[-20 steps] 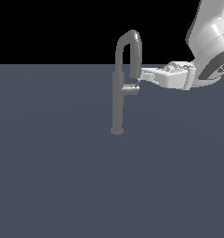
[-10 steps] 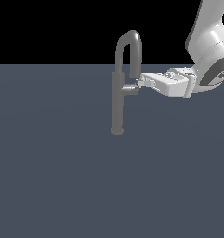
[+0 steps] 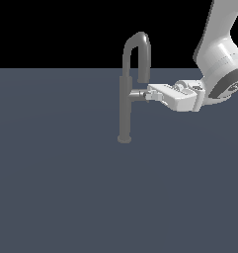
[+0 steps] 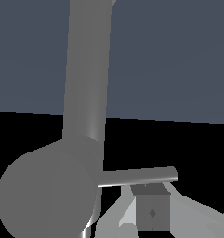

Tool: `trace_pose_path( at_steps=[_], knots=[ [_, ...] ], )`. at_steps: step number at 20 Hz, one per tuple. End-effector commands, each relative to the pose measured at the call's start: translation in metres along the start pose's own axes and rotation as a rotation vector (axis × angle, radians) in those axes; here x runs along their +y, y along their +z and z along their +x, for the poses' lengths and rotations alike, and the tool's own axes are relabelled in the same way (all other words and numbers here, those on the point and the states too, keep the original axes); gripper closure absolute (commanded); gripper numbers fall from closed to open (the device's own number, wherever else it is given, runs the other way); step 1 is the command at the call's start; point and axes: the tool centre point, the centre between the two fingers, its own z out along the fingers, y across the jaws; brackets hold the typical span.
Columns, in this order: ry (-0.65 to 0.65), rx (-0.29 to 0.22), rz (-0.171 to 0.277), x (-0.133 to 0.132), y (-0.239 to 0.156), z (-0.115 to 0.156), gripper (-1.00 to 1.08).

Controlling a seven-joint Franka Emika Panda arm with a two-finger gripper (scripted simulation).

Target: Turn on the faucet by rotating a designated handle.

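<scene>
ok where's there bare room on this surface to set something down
Nearly all of the grey surface is bare: everything toward the exterior view's left of the faucet and in front of its base. It is crowded only beside the handle, where the gripper reaches in from the right.

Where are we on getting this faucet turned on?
The approach looks done: the gripper sits at the end of the handle on the faucet post. In hand: the wrist view shows a finger right beside the thin lever pin, though contact is unclear. The rotation itself is left.
</scene>
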Motion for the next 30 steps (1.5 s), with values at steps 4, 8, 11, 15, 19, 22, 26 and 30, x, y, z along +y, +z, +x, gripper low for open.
trace_pose_path(
  at_steps=[4, 8, 11, 15, 19, 22, 26, 30],
  knots=[
    [0.038, -0.006, 0.009, 0.001, 0.000, 0.039, 1.08],
    [-0.012, -0.003, -0.008, -0.009, 0.000, 0.011, 1.08],
    [0.000, -0.004, -0.004, -0.012, 0.000, 0.023, 1.08],
    [0.015, -0.006, 0.001, -0.017, 0.000, 0.038, 1.08],
    [0.029, -0.007, 0.005, -0.022, 0.000, 0.053, 1.08],
    [0.040, -0.008, 0.008, -0.025, 0.000, 0.063, 1.08],
    [0.018, 0.006, -0.084, -0.013, -0.010, 0.024, 1.08],
    [0.020, 0.006, -0.080, -0.021, -0.002, 0.029, 1.08]
  ],
)
